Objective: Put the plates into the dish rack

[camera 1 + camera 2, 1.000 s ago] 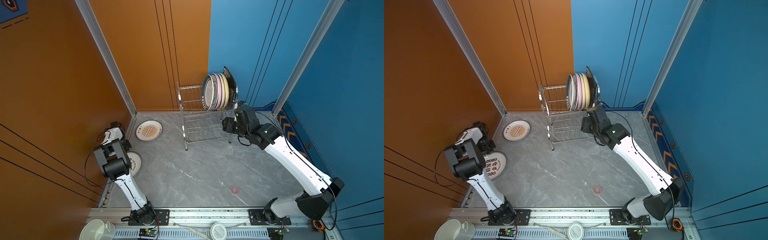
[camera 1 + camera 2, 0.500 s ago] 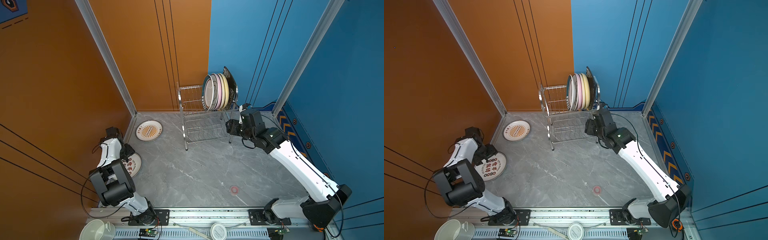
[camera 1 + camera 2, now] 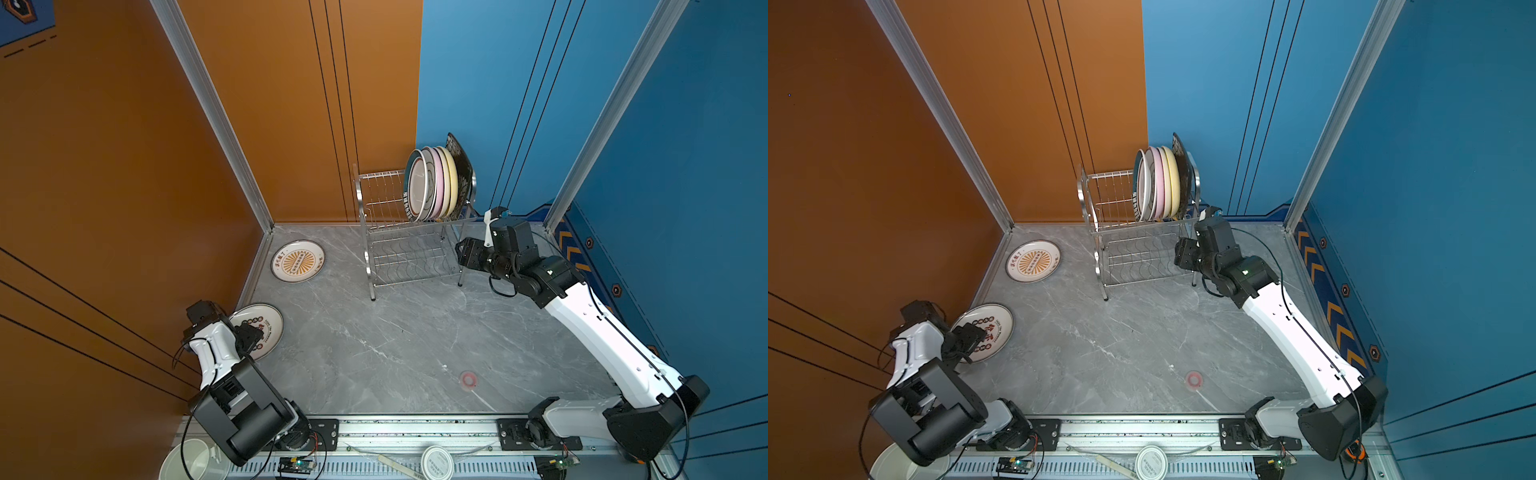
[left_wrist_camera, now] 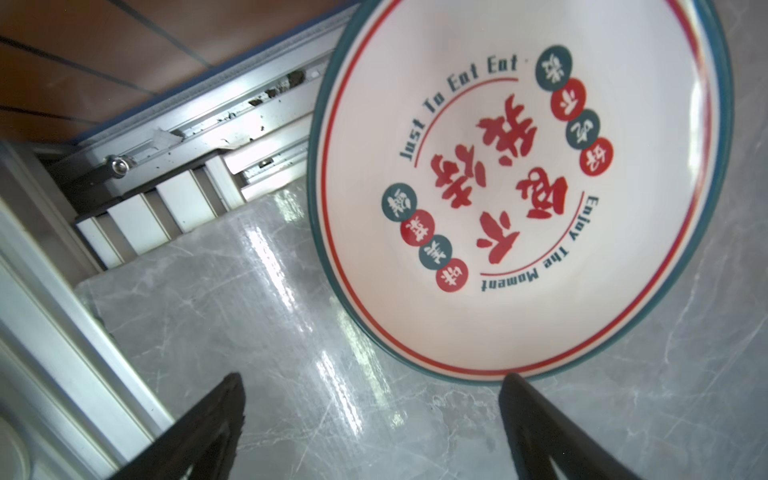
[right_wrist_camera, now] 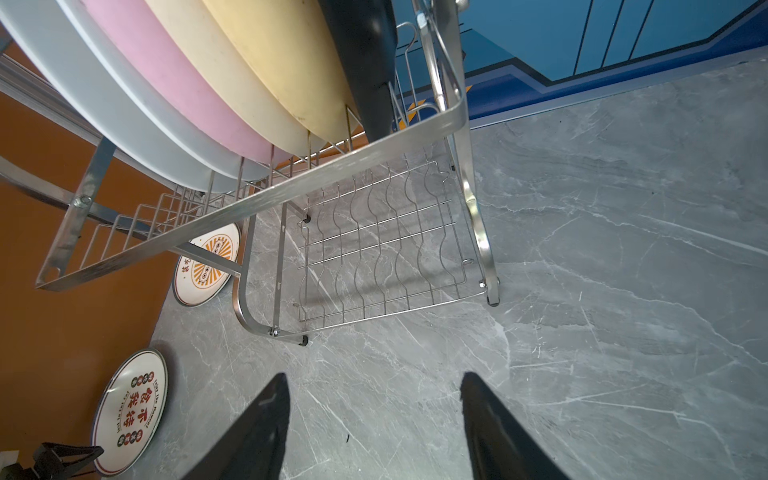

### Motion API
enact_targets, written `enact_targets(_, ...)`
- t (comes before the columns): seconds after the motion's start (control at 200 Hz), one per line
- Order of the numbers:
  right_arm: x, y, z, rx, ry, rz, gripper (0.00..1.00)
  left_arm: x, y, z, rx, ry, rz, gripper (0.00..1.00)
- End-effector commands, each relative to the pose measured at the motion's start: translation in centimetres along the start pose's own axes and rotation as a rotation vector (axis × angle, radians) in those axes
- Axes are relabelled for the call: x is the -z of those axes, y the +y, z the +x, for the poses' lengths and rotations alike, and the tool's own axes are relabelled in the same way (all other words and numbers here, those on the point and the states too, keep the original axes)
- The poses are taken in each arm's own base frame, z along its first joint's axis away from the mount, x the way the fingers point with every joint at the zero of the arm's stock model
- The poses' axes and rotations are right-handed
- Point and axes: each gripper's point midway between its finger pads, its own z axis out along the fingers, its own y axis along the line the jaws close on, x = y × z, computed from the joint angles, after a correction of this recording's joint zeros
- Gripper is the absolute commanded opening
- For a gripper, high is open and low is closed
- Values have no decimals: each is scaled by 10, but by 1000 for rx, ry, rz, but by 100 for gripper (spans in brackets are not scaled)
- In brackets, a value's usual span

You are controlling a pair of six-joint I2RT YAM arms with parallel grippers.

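Two white plates, a pink one (image 3: 436, 178), two cream-yellow ones and a black one (image 3: 462, 160) stand on edge, packed side by side, in the upper tier of the dish rack (image 3: 368, 257). They fill the end of that tier nearest the blue wall. The divider slots at the other end are bare, and so is the wavy lower shelf.

Two more plates lie flat on the grey marbled desk (image 3: 395, 353), well apart from the rack, along the orange wall. The orange sunburst plate (image 3: 298, 262) is nearer the corner. The red-print plate (image 3: 268, 322), with a teal rim and red characters, is closer to the left arm's base.

The left fingers (image 4: 199, 432) hang low over the near edge of the red-print plate, spread wide with nothing between them. In the left wrist view one fingertip sits right at the plate's rim; whether it touches cannot be told.

The right fingers (image 5: 257, 428) are also apart and hold nothing. They point at the desk just in front of the rack's blue-wall end, beside its leg.

A white jug (image 3: 191, 459) and a round lid (image 3: 436, 461) rest on the rail by the arm bases.
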Motion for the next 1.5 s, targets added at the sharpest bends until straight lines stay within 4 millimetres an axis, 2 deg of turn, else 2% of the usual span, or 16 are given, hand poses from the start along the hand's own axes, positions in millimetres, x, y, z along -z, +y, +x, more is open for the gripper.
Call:
enact_targets(0.0, 0, 8, -9, 9, -9, -38, 66, -7, 5, -3, 43, -7, 14, 99)
enact_targets(0.1, 1, 10, -13, 20, -10, -40, 66, -11, 15, -8, 85, -24, 8, 100)
enact_targets(0.235, 5, 8, -18, 21, -19, -39, 66, -17, 15, -21, 114, -51, 34, 98)
enact_targets(0.375, 5, 3, -20, 21, -18, -31, 66, -23, 10, -34, 116, -77, 51, 100)
enact_targets(0.505, 3, 2, -24, 20, -21, -30, 66, -29, 8, -42, 102, -91, 55, 97)
enact_targets(0.711, 0, 0, -25, 15, -19, -21, 66, -38, -3, -49, 57, -83, 68, 90)
enact_targets(0.946, 2, -3, -28, 7, -30, -16, 66, -50, -11, -55, 24, -62, 59, 88)
enact_targets(1.221, 7, -10, -24, -2, -30, -1, 65, -57, -42, -45, -98, -23, 91, 87)
enact_targets(1.296, 8, -10, -24, -3, -34, 0, 66, -57, -51, -38, -135, -15, 101, 87)
enact_targets(1.321, 9, -10, -25, -3, -36, -2, 66, -57, -55, -35, -148, -11, 105, 83)
enact_targets(1.491, 8, -10, -24, -5, -31, 0, 65, -61, -77, -13, -236, 35, 125, 83)
